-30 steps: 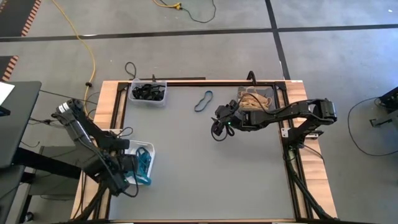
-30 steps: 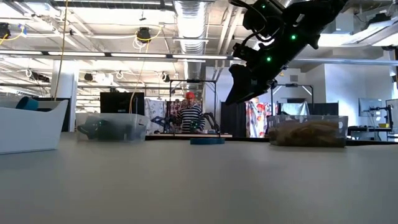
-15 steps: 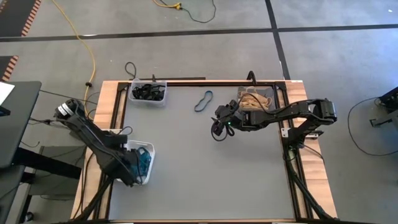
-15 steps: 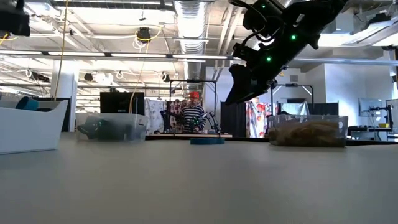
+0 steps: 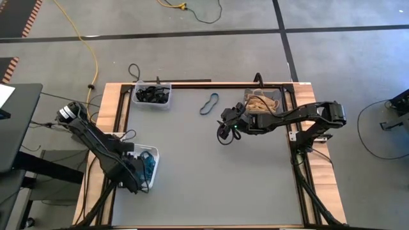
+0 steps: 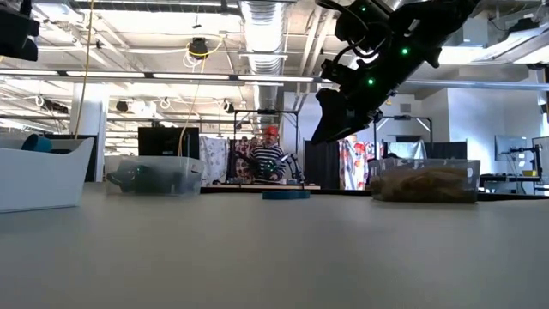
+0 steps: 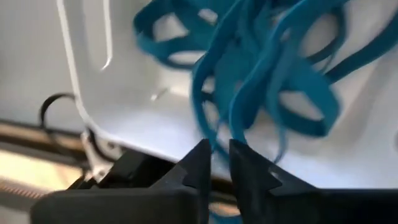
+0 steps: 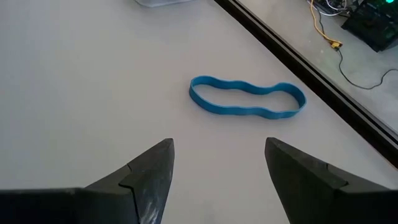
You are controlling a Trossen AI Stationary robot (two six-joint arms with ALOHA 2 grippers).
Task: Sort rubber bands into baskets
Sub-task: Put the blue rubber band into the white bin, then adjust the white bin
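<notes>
1. Sorting is at the drop stage on your left side: the left end effector [image 7: 214,163] sits over the white basket [image 5: 152,153] at about 8 o'clock on the counter [image 5: 211,172], its fingers nearly together with a teal rubber band [image 7: 217,118] hanging in the narrow gap between them. I judge the band is just being let go onto the teal bands [image 7: 273,68] already in that basket.
2. One teal band [image 5: 209,103] lies flat on the counter at about 12 o'clock, between the clear basket of black bands [image 5: 152,95] at 11 o'clock and the basket of tan bands [image 5: 262,102] at 1 o'clock.
3. The right end effector [image 8: 217,163] hovers near the counter's middle, fingers spread wide, with that loose band [image 8: 247,104] straight ahead of it.
4. Your next move calls for lowering the right fingers astride one strand of the loose band, then pinching.
5. Compared with a second ago, the left arm has come down lower over the white basket and its fingers have begun to part; the right arm has not moved.
</notes>
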